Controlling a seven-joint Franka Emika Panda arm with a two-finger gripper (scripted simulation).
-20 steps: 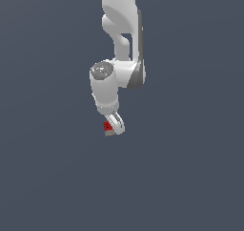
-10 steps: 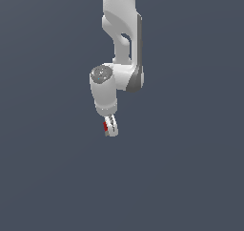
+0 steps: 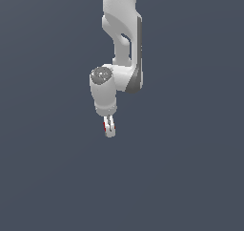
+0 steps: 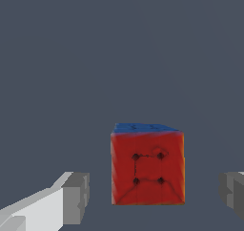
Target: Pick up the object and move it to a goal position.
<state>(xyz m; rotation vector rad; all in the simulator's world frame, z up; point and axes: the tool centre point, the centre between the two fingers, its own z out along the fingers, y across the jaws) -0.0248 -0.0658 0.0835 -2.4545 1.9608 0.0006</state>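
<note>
Since a second ago the arm has swung slightly toward the exterior view's left | gripper (image 3: 110, 130) jaws apart, gaps either side of cube | cube (image 4: 147, 165) between fingers (image 4: 71, 199); red marked face, blue face above

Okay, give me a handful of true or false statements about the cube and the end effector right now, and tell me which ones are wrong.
1. The cube shows a red face with dark marks. True.
2. In the wrist view the end effector fingers press against the cube's sides. False: a gap shows on each side.
3. A blue face shows along the cube's upper edge. True.
4. The cube sits inside a wooden bowl. False: only a plain grey surface surrounds it.
5. Two arms appear in the exterior view. False: one arm.
</note>
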